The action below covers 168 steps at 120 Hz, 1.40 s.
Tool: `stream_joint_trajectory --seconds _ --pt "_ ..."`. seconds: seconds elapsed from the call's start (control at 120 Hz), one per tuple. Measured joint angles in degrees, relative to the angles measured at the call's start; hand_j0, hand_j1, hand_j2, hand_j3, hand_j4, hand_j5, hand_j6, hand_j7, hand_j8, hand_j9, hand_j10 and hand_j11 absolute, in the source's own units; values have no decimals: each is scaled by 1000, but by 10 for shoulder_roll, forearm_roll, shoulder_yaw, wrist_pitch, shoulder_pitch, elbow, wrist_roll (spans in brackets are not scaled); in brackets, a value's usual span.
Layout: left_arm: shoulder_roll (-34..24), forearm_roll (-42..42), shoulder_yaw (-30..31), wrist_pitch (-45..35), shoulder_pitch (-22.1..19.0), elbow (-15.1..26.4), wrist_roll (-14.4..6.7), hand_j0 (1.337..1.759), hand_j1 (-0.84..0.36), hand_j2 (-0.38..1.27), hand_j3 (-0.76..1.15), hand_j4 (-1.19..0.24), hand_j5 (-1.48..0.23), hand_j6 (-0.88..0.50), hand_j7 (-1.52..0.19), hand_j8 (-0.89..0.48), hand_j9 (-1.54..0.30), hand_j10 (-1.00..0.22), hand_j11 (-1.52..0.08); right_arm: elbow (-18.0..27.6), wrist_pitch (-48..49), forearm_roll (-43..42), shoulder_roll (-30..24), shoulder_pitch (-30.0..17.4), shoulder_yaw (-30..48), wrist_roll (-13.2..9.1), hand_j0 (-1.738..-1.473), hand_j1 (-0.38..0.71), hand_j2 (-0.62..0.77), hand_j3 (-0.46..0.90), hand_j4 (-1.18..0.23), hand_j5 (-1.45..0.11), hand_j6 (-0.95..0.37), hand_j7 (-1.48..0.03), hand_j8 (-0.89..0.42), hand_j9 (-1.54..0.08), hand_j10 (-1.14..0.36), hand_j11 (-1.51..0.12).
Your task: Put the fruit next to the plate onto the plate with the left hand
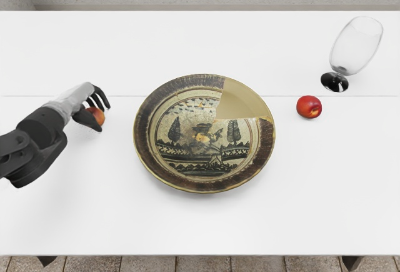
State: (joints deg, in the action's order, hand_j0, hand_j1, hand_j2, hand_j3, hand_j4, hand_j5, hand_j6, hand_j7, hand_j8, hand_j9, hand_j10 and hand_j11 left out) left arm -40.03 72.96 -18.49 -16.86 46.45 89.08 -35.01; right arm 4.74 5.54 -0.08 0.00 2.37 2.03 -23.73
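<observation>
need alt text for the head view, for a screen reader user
Over a white table, the left robot hand curls its fingers around a small red fruit, left of a large decorated plate. Right of the plate are a second red fruit and a tilted wine glass.

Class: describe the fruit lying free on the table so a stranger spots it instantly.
Find the big patterned plate in the middle. To its right, near the wine glass, lies a red fruit. Unlike the other fruit left of the plate, which the left hand grips, it lies untouched.
</observation>
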Motion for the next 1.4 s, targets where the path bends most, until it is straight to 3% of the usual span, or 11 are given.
stream_joint_trajectory --seconds 0.45,0.675,1.167,1.4 --pt "13 -3 -4 36 90 38 0 1657 -338 491 0 -689 -935 -618 -935 -483 -932 -601 -916 0 0 -1 0 15 -5 0 -1658 -349 0 0 0 0 -1 0 0 0 0 0" --pt "52 -7 -6 52 128 44 0 1657 -377 649 0 -690 -941 -656 -938 -509 -937 -611 -917 0 0 -1 0 16 -6 0 -1658 -349 0 0 0 0 -1 0 0 0 0 0" --pt "197 -9 -1 60 140 22 -1 1654 -385 722 0 -716 -1036 -644 -1014 -495 -1015 -601 -983 0 -1 -1 0 16 -6 0 -1658 -349 0 0 0 0 -1 0 0 0 0 0" --pt "223 -7 1 60 138 -1 0 1654 -372 704 0 -742 -1051 -646 -1034 -497 -1030 -600 -1011 0 -1 -1 0 16 -6 0 -1658 -349 0 0 0 0 -1 0 0 0 0 0"
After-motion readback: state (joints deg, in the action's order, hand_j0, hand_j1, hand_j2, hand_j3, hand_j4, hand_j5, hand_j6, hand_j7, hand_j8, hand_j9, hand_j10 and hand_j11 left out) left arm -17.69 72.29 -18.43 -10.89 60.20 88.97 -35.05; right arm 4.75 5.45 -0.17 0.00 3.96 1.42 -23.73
